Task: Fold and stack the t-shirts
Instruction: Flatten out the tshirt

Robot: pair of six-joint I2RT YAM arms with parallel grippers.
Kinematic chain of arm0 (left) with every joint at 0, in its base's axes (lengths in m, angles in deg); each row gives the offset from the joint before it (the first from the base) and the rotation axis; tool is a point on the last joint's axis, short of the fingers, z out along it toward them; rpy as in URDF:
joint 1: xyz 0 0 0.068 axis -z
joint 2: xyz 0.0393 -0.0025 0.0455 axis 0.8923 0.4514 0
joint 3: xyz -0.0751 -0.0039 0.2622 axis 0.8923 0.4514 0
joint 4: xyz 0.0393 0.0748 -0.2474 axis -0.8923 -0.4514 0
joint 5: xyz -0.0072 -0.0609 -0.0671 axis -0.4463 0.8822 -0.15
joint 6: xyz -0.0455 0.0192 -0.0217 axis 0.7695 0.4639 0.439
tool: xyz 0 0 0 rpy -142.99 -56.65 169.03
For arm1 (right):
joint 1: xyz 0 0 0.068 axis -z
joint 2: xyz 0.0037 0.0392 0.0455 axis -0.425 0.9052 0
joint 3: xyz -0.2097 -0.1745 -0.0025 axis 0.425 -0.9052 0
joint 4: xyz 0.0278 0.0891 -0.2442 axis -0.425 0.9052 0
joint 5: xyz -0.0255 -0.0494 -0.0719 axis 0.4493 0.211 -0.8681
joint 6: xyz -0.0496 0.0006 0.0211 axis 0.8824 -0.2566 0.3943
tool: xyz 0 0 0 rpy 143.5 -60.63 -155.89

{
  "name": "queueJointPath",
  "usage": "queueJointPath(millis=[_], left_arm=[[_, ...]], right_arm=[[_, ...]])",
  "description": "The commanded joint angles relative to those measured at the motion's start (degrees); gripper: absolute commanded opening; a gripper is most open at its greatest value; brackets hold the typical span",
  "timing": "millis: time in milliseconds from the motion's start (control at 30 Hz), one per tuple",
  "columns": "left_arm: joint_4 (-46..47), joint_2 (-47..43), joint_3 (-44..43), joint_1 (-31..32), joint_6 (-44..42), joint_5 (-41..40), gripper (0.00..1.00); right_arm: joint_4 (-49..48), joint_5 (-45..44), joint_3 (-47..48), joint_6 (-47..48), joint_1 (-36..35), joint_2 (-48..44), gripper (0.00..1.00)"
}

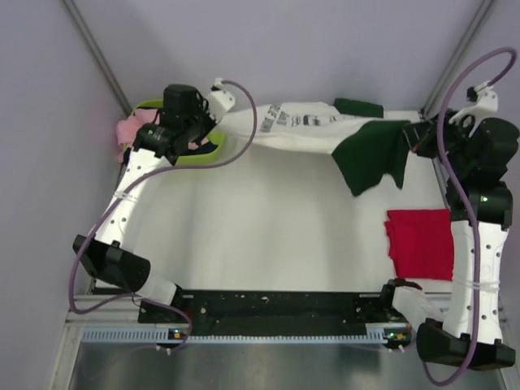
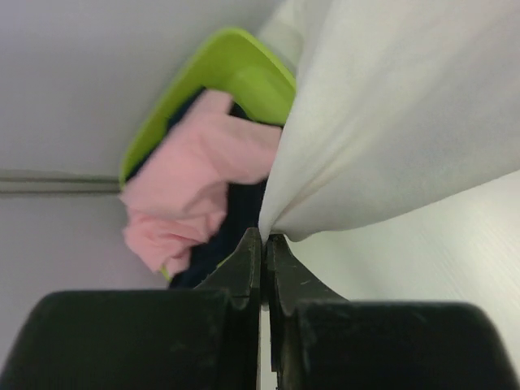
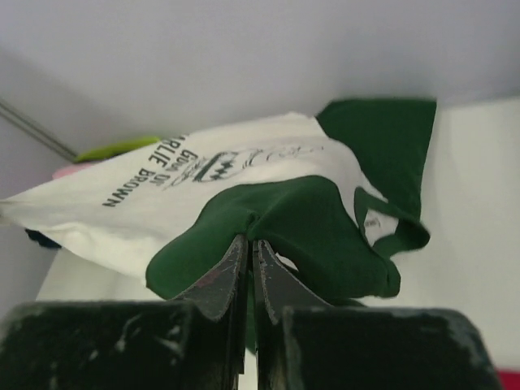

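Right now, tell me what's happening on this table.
Both arms hold the white Charlie Brown shirt stretched between them at the far side. The jaws of the left arm are shut on its white edge, those of the right arm on a green sleeve. The red shirt lies folded on the right.

Item 1: white t-shirt (image 1: 296,130) with dark green sleeves and a black cartoon print; the lettering partly reads "Charlie Brown". It is unfolded, drawn out lengthwise across the far side of the surface (image 1: 268,236) and raised at both ends. The left gripper (image 2: 264,244) pinches a white edge at the left end, and the right gripper (image 3: 250,248) pinches green sleeve cloth at the right end. One green sleeve droops in loose folds below the right end; the other shows behind it.

Item 2: red t-shirt (image 1: 419,243), plain, folded to a flat rectangle. It lies on the right side of the surface, apart from item 1.
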Motion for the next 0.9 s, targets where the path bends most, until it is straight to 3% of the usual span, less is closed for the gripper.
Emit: queueJointPath(millis=[0,67,167,433,867], left_arm=[[-4.21,-4.54,14.48,-0.48,0.13,0.87,0.00],[-3.77,-6.39,19.50,-0.66,1.27,-0.01,0.00],[-5.60,-7.81,18.65,-1.10,3.20,-0.01,0.00],[-19.22,-9.65,-5.51,-1.28,5.76,-1.77,0.00],[-23.11,-19.85,-21.87,-1.28,5.85,-8.27,0.00]], right_arm=[[7.60,0.24,-11.16,2.18,0.26,-2.51,0.00],[10.50,-0.99,-12.32,3.24,0.26,-3.83,0.00],[10.87,-3.71,-9.09,4.03,0.17,-5.23,0.00],[10.96,-4.34,6.65,8.15,0.26,-8.66,0.00],[10.95,-5.21,22.65,14.84,-0.61,-17.98,0.00]])
